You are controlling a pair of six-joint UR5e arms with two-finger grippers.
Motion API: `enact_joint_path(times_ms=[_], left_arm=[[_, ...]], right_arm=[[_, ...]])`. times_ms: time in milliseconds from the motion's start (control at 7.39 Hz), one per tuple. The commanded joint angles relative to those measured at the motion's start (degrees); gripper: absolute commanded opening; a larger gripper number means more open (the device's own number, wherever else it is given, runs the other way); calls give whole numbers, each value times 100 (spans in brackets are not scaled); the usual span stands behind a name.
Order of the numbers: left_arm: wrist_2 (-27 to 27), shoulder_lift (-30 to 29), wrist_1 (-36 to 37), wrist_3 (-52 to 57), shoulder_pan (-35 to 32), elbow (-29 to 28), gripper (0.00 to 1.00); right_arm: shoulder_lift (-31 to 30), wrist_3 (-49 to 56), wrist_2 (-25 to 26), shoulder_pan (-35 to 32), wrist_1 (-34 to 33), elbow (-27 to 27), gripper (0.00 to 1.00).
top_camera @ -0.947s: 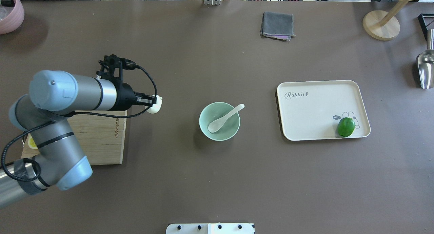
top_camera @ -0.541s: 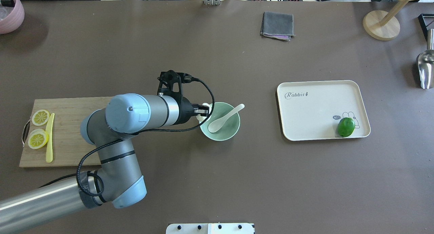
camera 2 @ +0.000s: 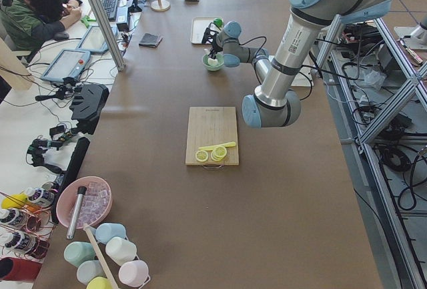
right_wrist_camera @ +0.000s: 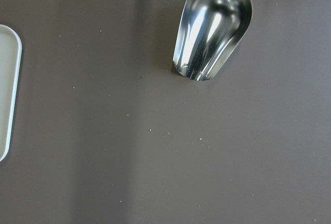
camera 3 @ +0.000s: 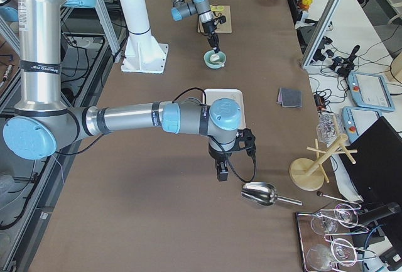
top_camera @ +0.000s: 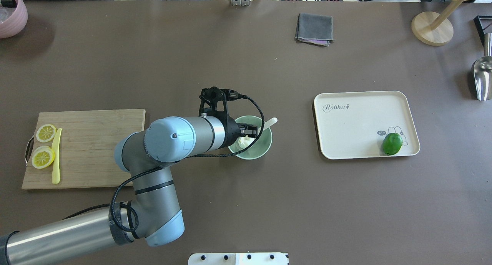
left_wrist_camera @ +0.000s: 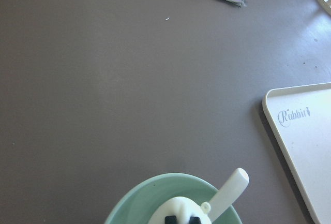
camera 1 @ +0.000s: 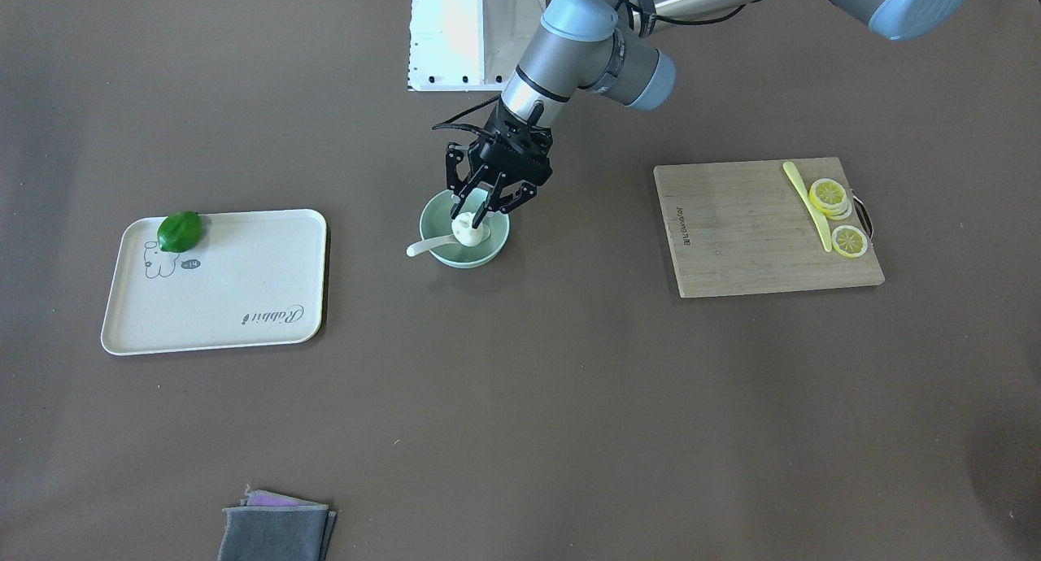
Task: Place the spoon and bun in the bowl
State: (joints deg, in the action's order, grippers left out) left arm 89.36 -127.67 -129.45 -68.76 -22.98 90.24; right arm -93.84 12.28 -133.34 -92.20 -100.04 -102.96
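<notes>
The mint-green bowl [top_camera: 262, 146] stands at mid-table. The white spoon [top_camera: 270, 122] lies in it with its handle over the rim; it also shows in the front view [camera 1: 421, 248] and the left wrist view [left_wrist_camera: 229, 191]. My left gripper [top_camera: 251, 131] hangs over the bowl, opening to let go of the white bun [top_camera: 244, 142], which sits low inside the bowl [camera 1: 488, 254] against the spoon's scoop. The front view shows the fingers just above the bun [camera 1: 469, 235]. My right gripper [camera 3: 220, 174] hovers over the table near the metal scoop; I cannot tell whether it is open or shut.
A cream tray [top_camera: 357, 123] with a green lime [top_camera: 392, 143] lies right of the bowl. A wooden board [top_camera: 92, 149] with lemon slices [top_camera: 43, 157] and a yellow knife [top_camera: 56, 157] lies left. A grey cloth [top_camera: 314, 28], metal scoop [top_camera: 482, 75] and wooden stand [top_camera: 432, 28] are at the far side.
My left arm has carried the bun to the right, from beside the board to over the bowl, at about the same height. The spoon and bowl have not moved.
</notes>
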Motion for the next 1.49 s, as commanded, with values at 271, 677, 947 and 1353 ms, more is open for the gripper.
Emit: enact_joint_path(times_ms=[271, 677, 947, 1353], left_arm=[[420, 354, 773, 456, -292, 465, 99], [2605, 1223, 2397, 2501, -2011, 1303, 99], [3393, 2355, 2398, 3512, -3286, 1303, 99], [4336, 3360, 3246, 6760, -5431, 1233, 99]], right_arm=[[-81, 55, -8, -96, 2, 21, 100], [-520, 55, 176, -448, 10, 13, 100], [-740, 20, 176, -457, 334, 47, 100], [-820, -6, 176, -457, 661, 162, 100]])
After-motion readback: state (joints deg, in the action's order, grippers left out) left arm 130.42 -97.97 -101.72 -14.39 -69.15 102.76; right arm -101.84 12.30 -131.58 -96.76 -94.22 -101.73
